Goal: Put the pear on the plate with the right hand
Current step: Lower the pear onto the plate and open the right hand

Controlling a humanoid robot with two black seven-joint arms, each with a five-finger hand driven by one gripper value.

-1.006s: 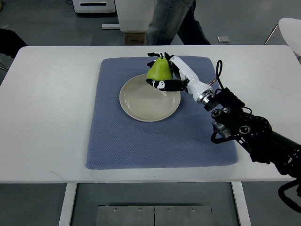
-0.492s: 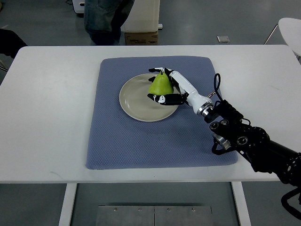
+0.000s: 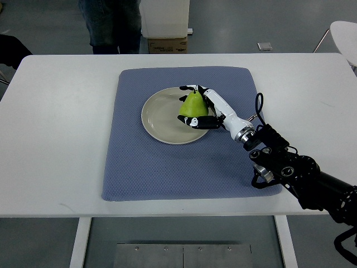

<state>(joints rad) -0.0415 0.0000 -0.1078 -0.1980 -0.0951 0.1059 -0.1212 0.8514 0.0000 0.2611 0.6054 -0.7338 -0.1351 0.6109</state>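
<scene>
On the right part of the plate (image 3: 162,120): green pear (image 3: 193,104), upright with stem end up, base at or just above the plate surface, contact not clear from this view. Right robot hand (image 3: 196,106) closed around the pear, black-tipped fingers (image 3: 187,88) curled over the far side and the thumb across the near side. White forearm (image 3: 230,114) running back to the lower right into the black arm (image 3: 295,173), entering from the right edge. Cream round plate centred in the far half of a blue-grey mat (image 3: 184,162), mat lying flat on the white bench (image 3: 56,128). Beyond the far edge of the bench: legs of a standing person (image 3: 110,25) in dark trousers, a cardboard box (image 3: 167,44) on the floor, part of a white chair (image 3: 343,33) at upper right
</scene>
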